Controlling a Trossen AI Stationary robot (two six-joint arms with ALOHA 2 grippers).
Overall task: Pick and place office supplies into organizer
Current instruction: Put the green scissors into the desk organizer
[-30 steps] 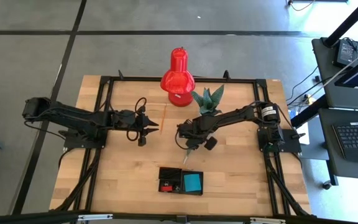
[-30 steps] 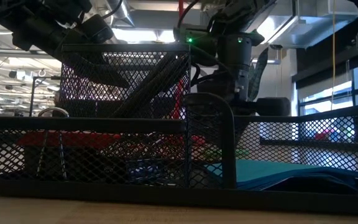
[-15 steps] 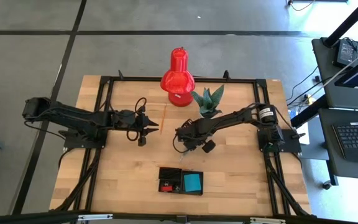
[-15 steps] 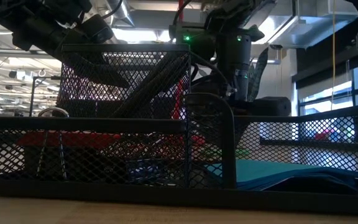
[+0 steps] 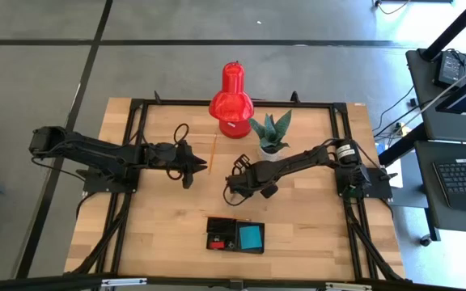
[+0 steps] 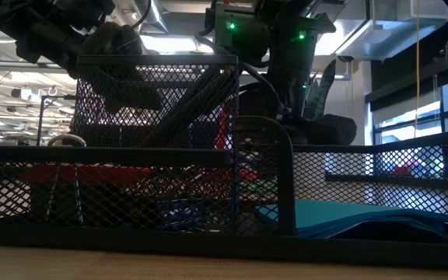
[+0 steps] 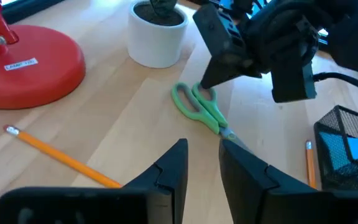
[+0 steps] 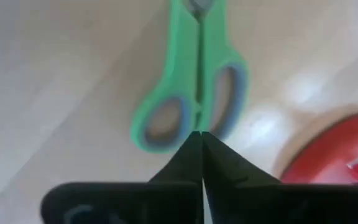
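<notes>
**Right gripper closed above the green-handled scissors**

Right gripper hangs low over the green-handled scissors, its two dark fingers pressed tip to tip with nothing between them; their point sits just at the scissors' finger loops. In the left wrist view the scissors lie flat on the wooden surface, handles toward the white-potted plant and blades toward the organizer, with the right gripper directly over the handles.

Near the scissors, one orange pencil lies on the surface close to the red lamp base, and a second orange pencil rests just beside the organizer. From above, the organizer stands near the front edge of the surface, well apart from both arms, holding a blue note pad in one compartment and a small red piece in the other.

Left gripper is slightly parted and empty, hovering above the surface and pointed toward the scissors. Seen from overhead, the left gripper sits left of the first pencil.
</notes>
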